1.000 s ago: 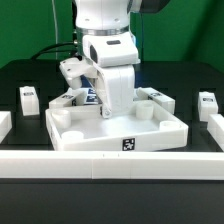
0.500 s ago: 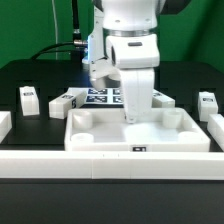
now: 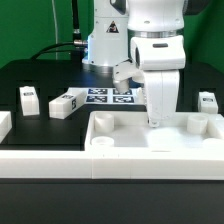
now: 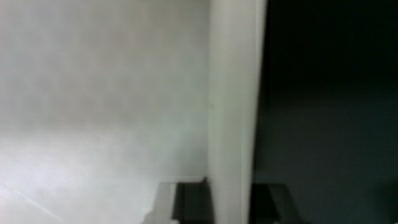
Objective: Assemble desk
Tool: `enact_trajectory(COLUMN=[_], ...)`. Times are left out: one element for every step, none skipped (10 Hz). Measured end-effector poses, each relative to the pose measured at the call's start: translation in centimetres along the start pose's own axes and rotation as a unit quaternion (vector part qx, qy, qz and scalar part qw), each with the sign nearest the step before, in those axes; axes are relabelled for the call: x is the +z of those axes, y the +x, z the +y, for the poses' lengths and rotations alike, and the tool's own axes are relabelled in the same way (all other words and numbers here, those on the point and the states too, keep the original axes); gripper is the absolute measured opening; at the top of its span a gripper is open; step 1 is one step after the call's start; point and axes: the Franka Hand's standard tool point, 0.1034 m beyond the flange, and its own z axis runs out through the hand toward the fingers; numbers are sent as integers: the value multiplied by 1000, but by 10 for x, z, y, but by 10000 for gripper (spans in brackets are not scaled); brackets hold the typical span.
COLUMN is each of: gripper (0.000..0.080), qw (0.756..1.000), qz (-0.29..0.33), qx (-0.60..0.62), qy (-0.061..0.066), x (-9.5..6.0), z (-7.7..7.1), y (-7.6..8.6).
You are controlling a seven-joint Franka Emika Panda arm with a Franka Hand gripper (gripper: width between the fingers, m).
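Exterior view: rimmed tabletop (image 3: 150, 160), jaws tight on its wall.

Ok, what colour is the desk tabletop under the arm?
The tabletop is plain white, on a black table; clearest in the exterior view.

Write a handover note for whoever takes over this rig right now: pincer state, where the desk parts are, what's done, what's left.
Pincer: shut on the wall of the tabletop.
Tabletop: flat on the table, just behind the long white rail.
Legs: three in view, all loose. The left leg and lying leg are at the exterior view's left, the right leg at its right.
Done: no leg fitted in any socket that shows.
Left: fitting every leg.
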Motion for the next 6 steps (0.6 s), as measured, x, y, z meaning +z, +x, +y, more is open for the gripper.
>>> enact_trajectory(gripper=[61, 61, 61, 61, 61, 237], qw=[1000, 1000, 1000, 1000, 1000, 1000], qz=[0, 0, 0, 0, 0, 0], qx=[5, 6, 6, 6, 6, 6], qy=[-1, 2, 2, 2, 2, 2], x=[0, 0, 0, 0, 0, 0], z=[3, 3, 3, 3, 3, 3], y=[0, 0, 0, 0, 0, -1])
